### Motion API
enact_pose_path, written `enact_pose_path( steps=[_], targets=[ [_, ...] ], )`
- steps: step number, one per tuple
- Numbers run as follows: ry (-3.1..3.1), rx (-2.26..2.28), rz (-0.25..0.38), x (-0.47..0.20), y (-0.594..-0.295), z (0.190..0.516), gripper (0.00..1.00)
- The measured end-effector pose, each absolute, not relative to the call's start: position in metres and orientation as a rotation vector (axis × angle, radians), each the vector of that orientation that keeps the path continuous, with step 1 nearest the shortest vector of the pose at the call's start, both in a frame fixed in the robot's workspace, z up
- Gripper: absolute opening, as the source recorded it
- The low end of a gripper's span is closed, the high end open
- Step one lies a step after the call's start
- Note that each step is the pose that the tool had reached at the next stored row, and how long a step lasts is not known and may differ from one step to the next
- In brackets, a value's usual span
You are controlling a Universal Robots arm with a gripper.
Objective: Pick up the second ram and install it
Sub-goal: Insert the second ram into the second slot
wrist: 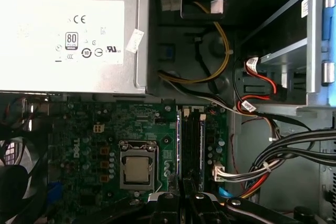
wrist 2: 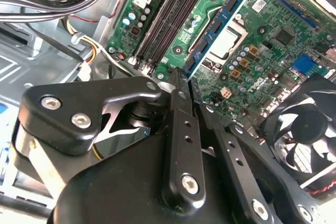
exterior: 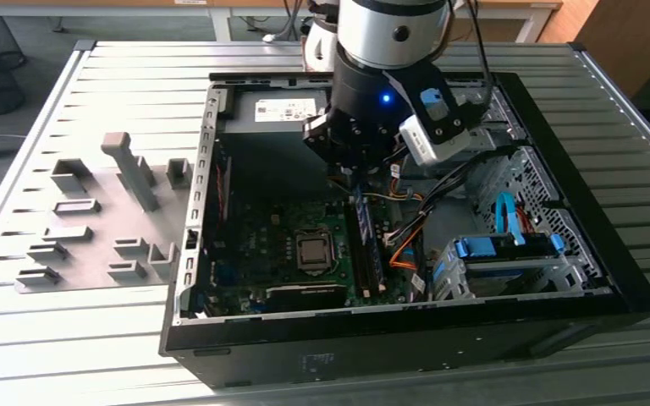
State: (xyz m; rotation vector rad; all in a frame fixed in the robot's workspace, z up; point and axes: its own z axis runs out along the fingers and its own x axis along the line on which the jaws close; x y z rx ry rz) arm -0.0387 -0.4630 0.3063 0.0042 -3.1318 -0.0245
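The second ram [wrist 2: 210, 30], a thin blue-green stick with dark chips, stands on edge above the motherboard [wrist 2: 262, 40], between the black memory slots [wrist 2: 168, 19] and the CPU socket [wrist 2: 228, 38]. My gripper [wrist 2: 178, 77] is shut on the stick's near end. In the exterior view the gripper [exterior: 354, 182] hangs inside the open computer case [exterior: 574, 254], and the ram [exterior: 365, 249] runs from it along the slots. The first wrist view shows the slots [wrist: 191, 145] just beyond the gripper [wrist: 181, 200]. I cannot tell whether the stick is seated.
The power supply [wrist: 68, 30] fills the case end beyond the slots. Cable bundles [wrist: 283, 150] and a drive cage with blue latches [exterior: 506, 249] crowd the slots' other side. A fan [wrist 2: 304, 135] sits by the board. Grey fixture blocks [exterior: 99, 220] stand outside the case.
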Motion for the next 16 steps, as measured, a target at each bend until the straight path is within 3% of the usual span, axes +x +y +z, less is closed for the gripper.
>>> enact_pose_path(
  steps=[16],
  targets=[
    [-3.130,-0.020,-0.024,-0.0331,-0.4630,0.3025,0.14]
  ],
)
